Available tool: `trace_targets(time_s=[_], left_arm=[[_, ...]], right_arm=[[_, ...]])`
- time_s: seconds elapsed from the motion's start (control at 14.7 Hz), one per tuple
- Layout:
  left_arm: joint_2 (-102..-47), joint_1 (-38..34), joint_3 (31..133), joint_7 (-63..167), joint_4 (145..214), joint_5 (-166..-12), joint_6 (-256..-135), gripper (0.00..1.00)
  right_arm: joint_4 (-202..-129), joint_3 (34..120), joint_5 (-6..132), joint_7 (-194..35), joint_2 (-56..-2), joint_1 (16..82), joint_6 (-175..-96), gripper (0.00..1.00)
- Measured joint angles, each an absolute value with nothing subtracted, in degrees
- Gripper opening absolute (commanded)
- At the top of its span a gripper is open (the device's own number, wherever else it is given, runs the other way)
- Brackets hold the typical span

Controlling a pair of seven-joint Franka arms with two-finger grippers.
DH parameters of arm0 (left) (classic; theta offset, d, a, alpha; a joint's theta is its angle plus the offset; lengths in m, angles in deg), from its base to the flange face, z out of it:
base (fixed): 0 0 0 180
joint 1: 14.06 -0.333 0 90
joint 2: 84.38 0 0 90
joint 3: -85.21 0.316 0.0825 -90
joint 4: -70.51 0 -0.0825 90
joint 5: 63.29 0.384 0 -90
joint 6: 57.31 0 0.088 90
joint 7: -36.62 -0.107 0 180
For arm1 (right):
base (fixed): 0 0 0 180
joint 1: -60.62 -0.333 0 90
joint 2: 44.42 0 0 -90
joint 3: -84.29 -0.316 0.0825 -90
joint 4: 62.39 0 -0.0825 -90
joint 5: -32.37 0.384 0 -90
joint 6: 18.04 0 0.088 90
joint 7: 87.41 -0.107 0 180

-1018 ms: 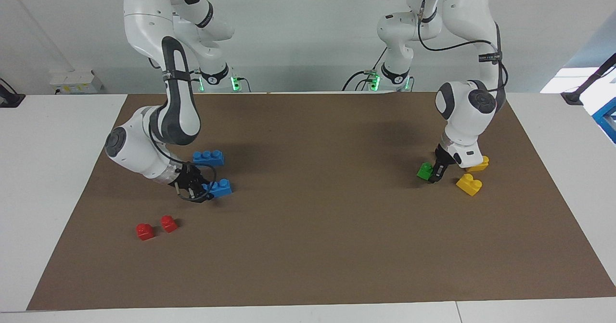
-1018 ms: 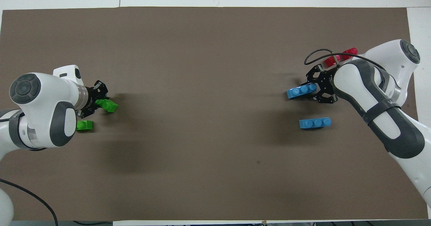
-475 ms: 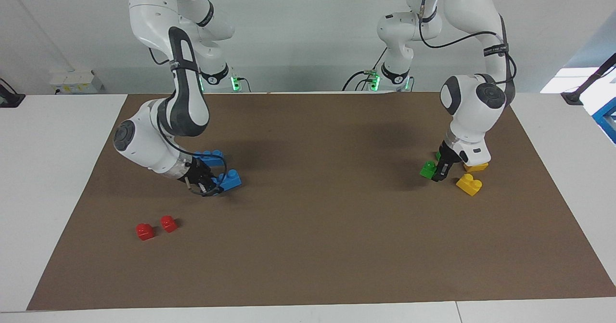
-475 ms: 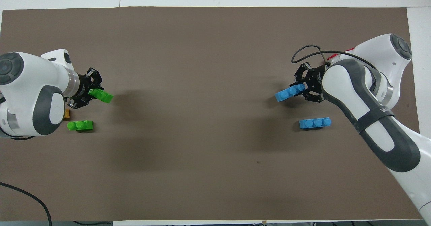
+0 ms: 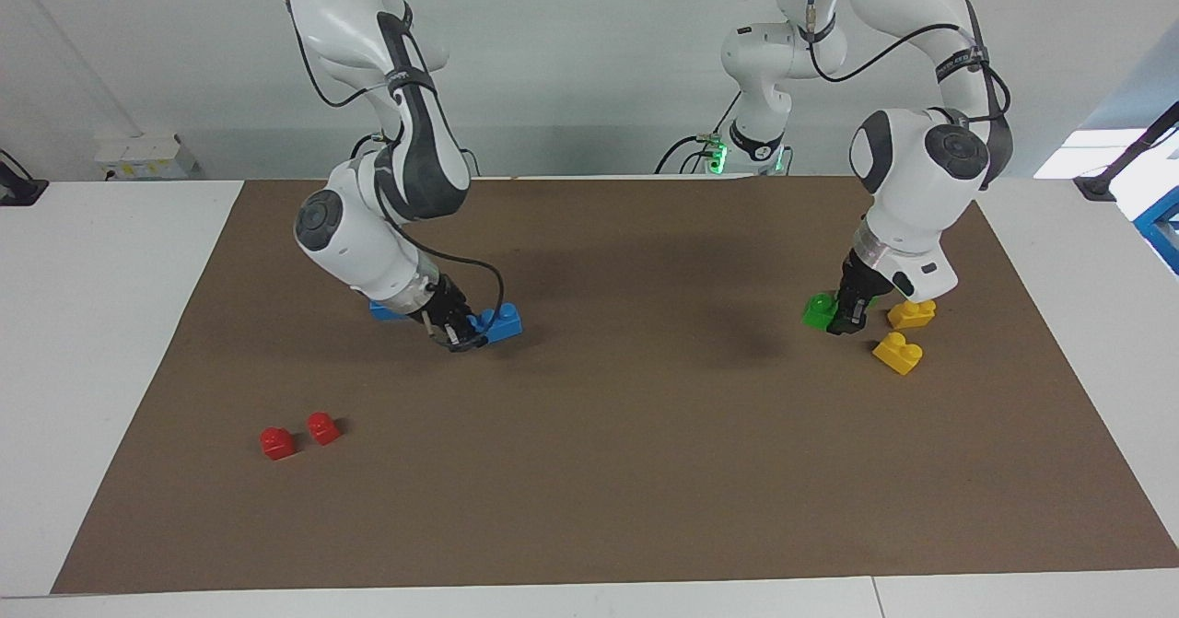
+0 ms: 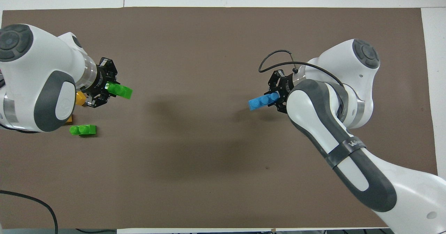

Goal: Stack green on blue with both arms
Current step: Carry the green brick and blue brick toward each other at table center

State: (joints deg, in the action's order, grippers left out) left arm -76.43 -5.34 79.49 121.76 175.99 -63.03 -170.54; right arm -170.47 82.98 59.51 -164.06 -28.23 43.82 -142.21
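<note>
My right gripper (image 5: 458,331) is shut on one end of a blue three-stud brick (image 5: 498,323) and holds it well above the mat; the brick also shows in the overhead view (image 6: 262,101), sticking out of the gripper (image 6: 277,98). My left gripper (image 5: 843,319) is shut on a green two-stud brick (image 5: 816,310), raised well over the mat, also in the overhead view (image 6: 120,90). A second green brick (image 6: 83,130) lies on the mat under the left arm. A second blue brick (image 5: 385,309) lies mostly hidden by the right arm.
Two yellow bricks (image 5: 898,353) (image 5: 912,313) lie beside the left gripper. Two red bricks (image 5: 276,442) (image 5: 322,427) lie at the right arm's end, farther from the robots. A brown mat (image 5: 645,471) covers the table.
The right gripper has lifted its blue brick and carried it toward the table's middle. The left gripper has raised its green brick a good way and moved it slightly toward the middle.
</note>
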Motion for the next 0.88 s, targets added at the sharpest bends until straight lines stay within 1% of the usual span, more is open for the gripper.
trace_targets(time_s=[0.14, 0.27, 0.48, 0.88], left_arm=[[-76.42, -1.77, 79.37, 130.62, 175.89, -61.61, -169.68, 0.0], [-76.43, 0.81, 79.31, 136.77, 175.89, -61.15, -169.05, 0.0], [-76.45, 2.78, 79.14, 142.65, 175.89, -61.09, -168.67, 0.0], [-76.47, 6.93, 78.81, 153.68, 175.91, -61.09, -168.71, 0.0]], right_arm=[[-171.17, 82.96, 59.93, -169.19, -27.96, 39.62, -146.99, 0.0], [-172.0, 82.94, 59.99, -171.78, -27.59, 36.61, -149.09, 0.0], [-172.64, 82.98, 60.17, -172.84, -26.16, 34.26, -150.07, 0.0], [-175.25, 82.97, 62.12, -175.42, -23.53, 29.98, -157.93, 0.0]])
